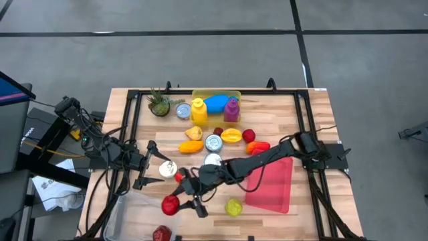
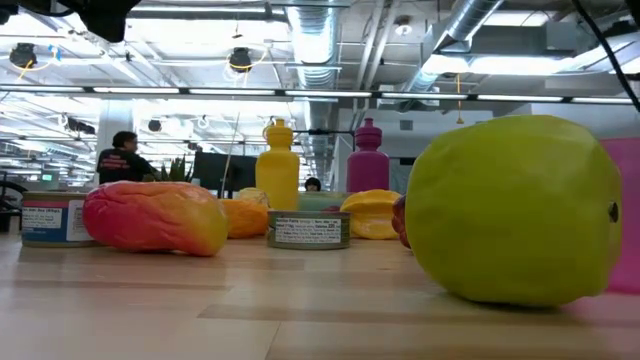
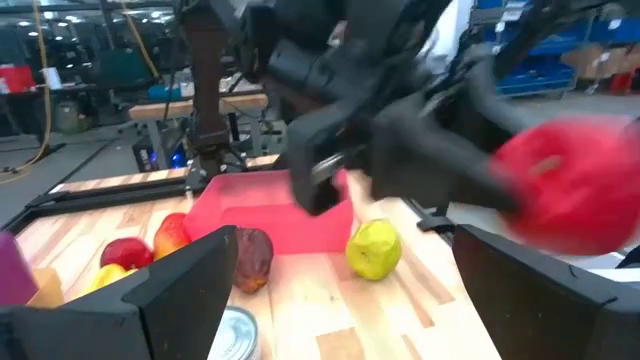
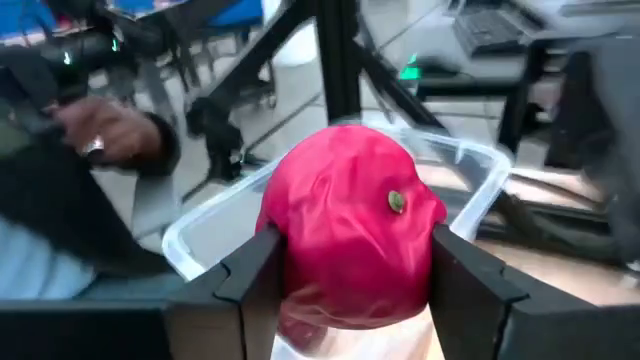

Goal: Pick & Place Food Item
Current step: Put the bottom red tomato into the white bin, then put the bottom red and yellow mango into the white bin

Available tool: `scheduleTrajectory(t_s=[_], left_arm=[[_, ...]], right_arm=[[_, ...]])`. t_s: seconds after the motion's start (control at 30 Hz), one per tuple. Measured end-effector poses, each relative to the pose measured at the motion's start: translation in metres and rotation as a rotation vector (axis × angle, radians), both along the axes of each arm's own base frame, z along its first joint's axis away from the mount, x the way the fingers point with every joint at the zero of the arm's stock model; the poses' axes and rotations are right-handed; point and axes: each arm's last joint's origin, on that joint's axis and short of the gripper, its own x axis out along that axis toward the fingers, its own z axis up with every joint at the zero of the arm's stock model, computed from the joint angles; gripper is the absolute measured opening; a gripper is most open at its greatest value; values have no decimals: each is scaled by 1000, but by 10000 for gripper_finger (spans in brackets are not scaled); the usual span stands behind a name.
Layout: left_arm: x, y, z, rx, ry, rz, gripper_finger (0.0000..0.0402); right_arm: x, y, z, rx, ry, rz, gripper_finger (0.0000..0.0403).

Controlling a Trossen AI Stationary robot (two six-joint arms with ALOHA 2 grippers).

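- Right now my right claw (image 4: 345, 275) is pinching the red pepper (image 4: 348, 240) between both fingers, and I'm holding it well above the near-left part of the surface (image 1: 281, 114), beside the clear bin (image 4: 480, 195).
- In the overhead view the pepper (image 1: 171, 205) sits at the tip of my right arm, which reaches across from the right side past the pink board (image 1: 271, 182).
- My left claw (image 1: 150, 167) waits close by with its fingers spread and nothing between them.
- The risk I see: the two arms are very near each other, so a careless swing toward the bin could knock my right arm into the left one.
- Another worry is the grip. The pepper is rounded and glossy, and it bulges out above the fingers, so I judge it could roll or slip if I move sharply.
- I could also release it short, onto the bin's rim, and have it bounce off.
- The pepper looks deep red, plump and lumpy, with a small green dot on its face.
- A person's hand (image 4: 115, 130) shows beyond the bin, so I'd keep the motion slow.
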Motion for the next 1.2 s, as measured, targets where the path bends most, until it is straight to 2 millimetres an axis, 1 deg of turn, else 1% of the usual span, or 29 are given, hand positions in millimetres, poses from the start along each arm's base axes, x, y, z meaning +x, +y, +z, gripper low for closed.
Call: scheduleTrajectory(t_s=[0.07, 0.13, 0.2, 0.27, 0.3, 0.4, 0.43, 0.5, 0.67, 0.77, 0.83, 0.9, 0.97, 1.03, 1.1, 1.2], left_arm=[[0, 0, 1, -3, -4, 1, 360], [0, 0, 0, -2, -2, 1, 360], [0, 0, 0, -2, -3, 1, 360], [0, 0, 0, 0, 1, 2, 360], [0, 0, 0, 0, 1, 2, 360], [0, 0, 0, 2, 4, 2, 360], [0, 0, -1, -1, 5, 2, 360], [0, 0, -1, -13, 11, 2, 360], [0, 0, -3, -8, 26, 2, 360], [0, 0, -3, -5, 30, 2, 360], [0, 0, -3, -5, 29, 2, 360], [0, 0, -3, -3, 32, 2, 360], [0, 0, -3, -4, 32, -8, 360], [0, 0, -4, -1, 36, -12, 360], [0, 0, -4, -2, 37, -13, 360], [0, 0, -4, 1, 40, -16, 360]], right_arm=[[6, 2, -1, -15, 56, 35, 192], [20, 7, -6, -21, 58, 54, 193], [25, 10, -11, -50, 144, 89, 194], [36, 15, -13, -55, 151, 116, 198], [37, 15, -13, -67, 188, 124, 201], [48, 18, -19, -99, 216, 142, 220], [48, 19, -22, -111, 249, 144, 229], [53, 21, -24, -115, 248, 144, 249], [48, 24, -16, -137, 251, 145, 290], [46, 26, -8, -155, 226, 114, 303], [39, 28, 0, -203, 233, 78, 305], [33, 30, 12, -262, 223, 9, 305], [20, 31, 24, -341, 257, -73, 305], [14, 28, 33, -395, 271, -159, 305], [4, 25, 32, -465, 356, -231, 305], [1, 17, 22, -493, 459, -292, 306]])
